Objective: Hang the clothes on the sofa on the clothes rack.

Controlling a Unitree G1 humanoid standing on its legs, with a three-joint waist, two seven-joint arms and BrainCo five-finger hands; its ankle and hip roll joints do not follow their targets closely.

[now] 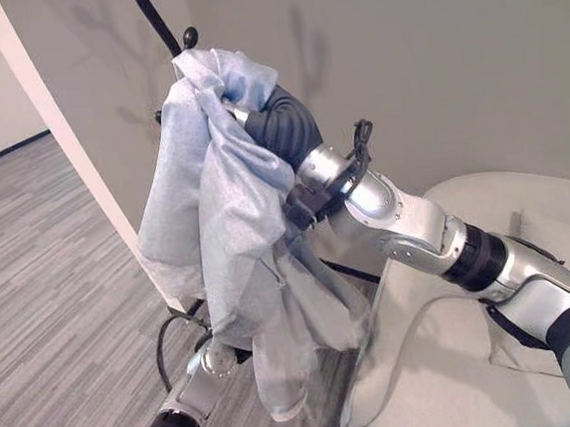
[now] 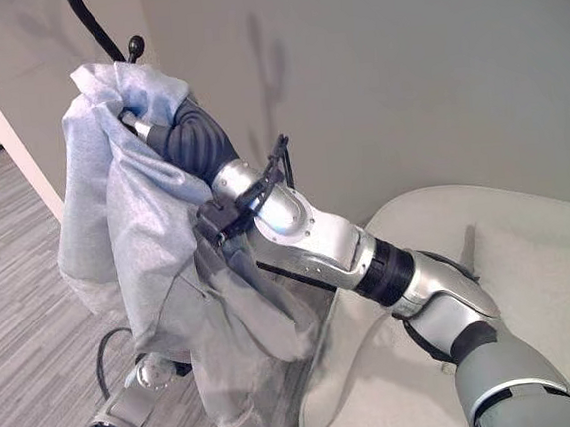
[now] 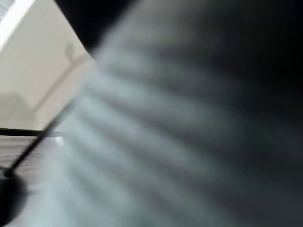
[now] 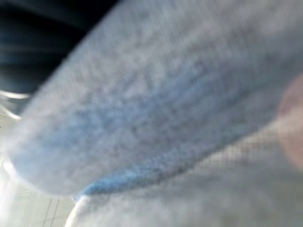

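Right hand (image 2: 173, 133) raised high, dark ribbed cover showing, fingers buried in the folds of a pale blue-grey garment (image 2: 143, 246); impossible to tell whether clenched on the cloth or merely draped by it. A silver fingertip peeking out of the fabric near the top. Garment bunched over that hand and hanging down in long folds past the wrist and forearm, lower end dangling free above the floor. Top of the bundle lifted right up beside a black hook of the clothes rack (image 1: 155, 20), whose ball-tipped peg (image 1: 189, 34) stands just above the cloth; unclear whether caught on it. In the right wrist view, close blurred cloth only.

Left hand (image 1: 214, 360) low, level with the lower folds, fingers hidden behind the fabric, so state not readable. In its wrist view, blurred grey cloth and a thin black bar of the rack.

Cream sofa (image 2: 531, 282) at lower right, under the right arm. Grey striped carpet floor (image 1: 42, 295) to the left, beige wall (image 2: 402, 63) behind.
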